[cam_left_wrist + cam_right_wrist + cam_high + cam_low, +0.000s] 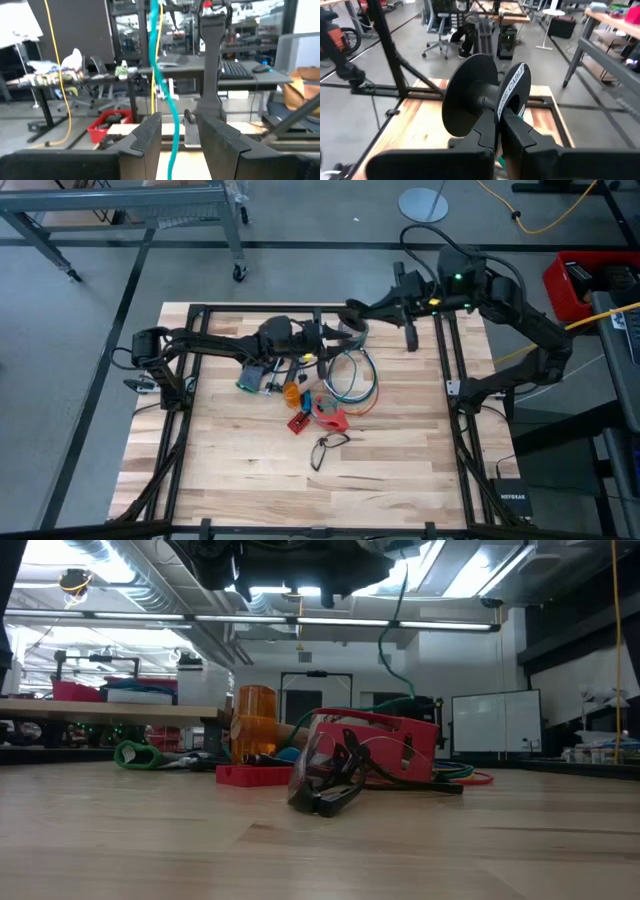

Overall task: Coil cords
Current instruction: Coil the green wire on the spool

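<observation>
Two grippers meet over the counter's (400, 470) far middle: left gripper (322, 335) jaws apart around a blue strand of the cords (352, 375), right gripper (350, 310) jaws clamped on a black spool (485, 92).

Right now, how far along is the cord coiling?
Early. Done: the right gripper is shut on a black spool, its core bare. In hand: a teal cord runs up between the open fingers of the left gripper. Left: the cords mostly lie as a loose loop on the table, so nearly all winding remains.
</observation>
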